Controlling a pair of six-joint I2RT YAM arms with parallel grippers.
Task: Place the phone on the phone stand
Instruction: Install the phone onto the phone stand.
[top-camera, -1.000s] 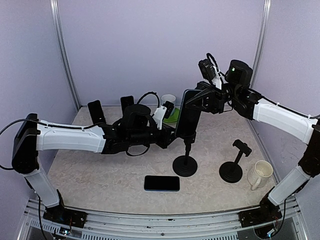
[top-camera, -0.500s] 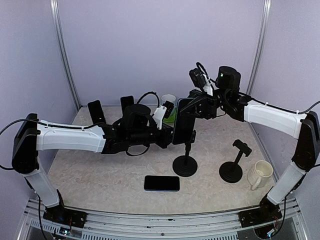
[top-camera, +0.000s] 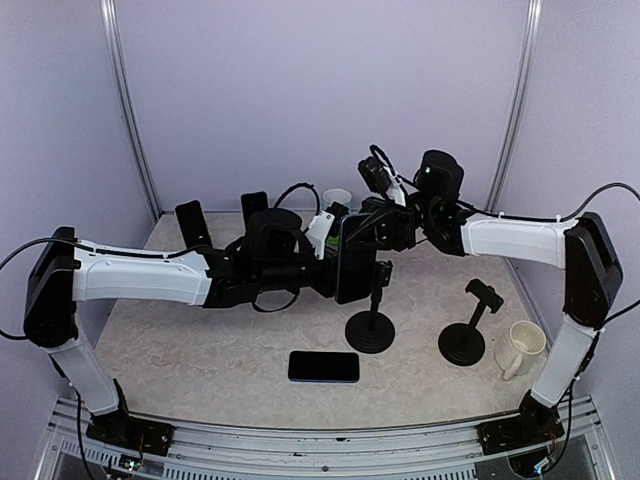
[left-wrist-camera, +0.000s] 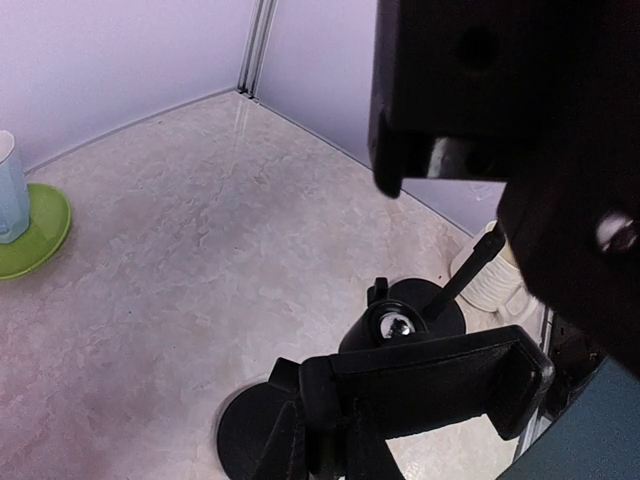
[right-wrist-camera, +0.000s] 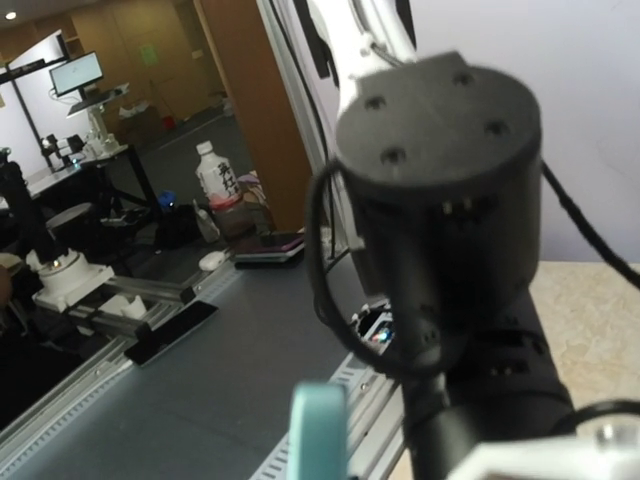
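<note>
Two clenched: left pincer (top-camera: 328, 272); right pincer (top-camera: 372, 232) grasping phone (top-camera: 352, 262); bottle (right-wrist-camera: 217, 178) label unreadable.

A robotics lab: lilac-walled test booth (top-camera: 320, 90), workbenches (right-wrist-camera: 100, 150) and monitor (right-wrist-camera: 77, 72) beyond.

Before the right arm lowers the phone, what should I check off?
1. Grip: right gripper shut on the upright phone: ok.
2. Target: phone stand upright: ok.
3. Its cradle empty, by the left wrist view: ok.
4. Phone lined up over cradle: cannot tell; the phone hides it from above.
5. Path clear of left gripper: cannot tell; it is shut, close behind the phone.
</note>
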